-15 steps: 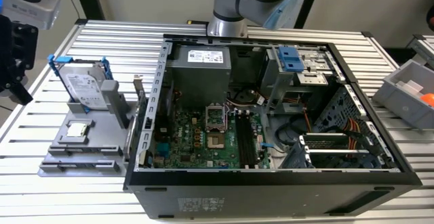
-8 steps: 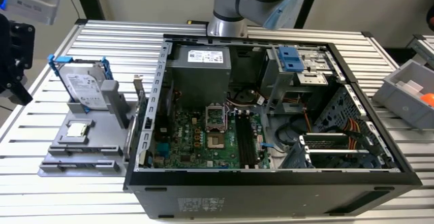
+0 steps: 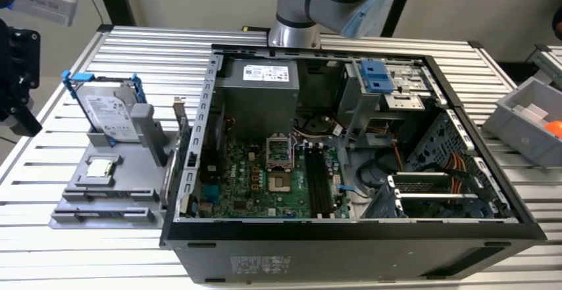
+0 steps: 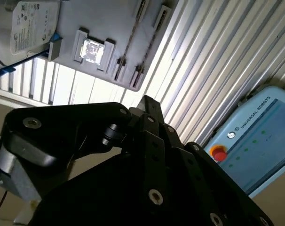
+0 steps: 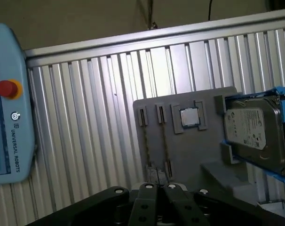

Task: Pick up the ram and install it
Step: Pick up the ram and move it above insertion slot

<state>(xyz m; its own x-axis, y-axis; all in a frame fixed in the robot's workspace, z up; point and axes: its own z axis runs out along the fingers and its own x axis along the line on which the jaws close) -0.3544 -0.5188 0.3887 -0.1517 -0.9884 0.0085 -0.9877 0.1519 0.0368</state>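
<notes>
We see a grey holder (image 3: 105, 204) on a ribbed metal table (image 3: 131, 53), and every place below is given from that holder. In the first wrist view, two long grooves in the holder each carry a thin speckled strip. We take these for the ram (image 5: 164, 143) stood on its long edge, though it is too thin here to be sure. We judge it stands upright so its top edge is free for a pinch from above. Next along the holder a small square processor chip (image 5: 190, 117) lies flat in a pocket. At the holder's far end a silver hard drive (image 5: 255, 129) in a blue frame stands tilted.

The gripper (image 5: 159, 187) hangs well above the holder, over one end of the grooves, touching nothing. Its black fingers (image 5: 147, 190) look drawn together with nothing between them.

Just beside the holder, on the exterior view's right of it, an open computer case (image 3: 351, 250) lies on its side, likely so that its dark memory slots (image 3: 316, 181) face up. We cannot tell whether a stick sits in them. The case wall rises close along the holder's edge, so room is tight there. Bare table spreads on the holder's other sides. A pale blue control pendant (image 5: 6, 117) with a red button shows well apart from the holder
</notes>
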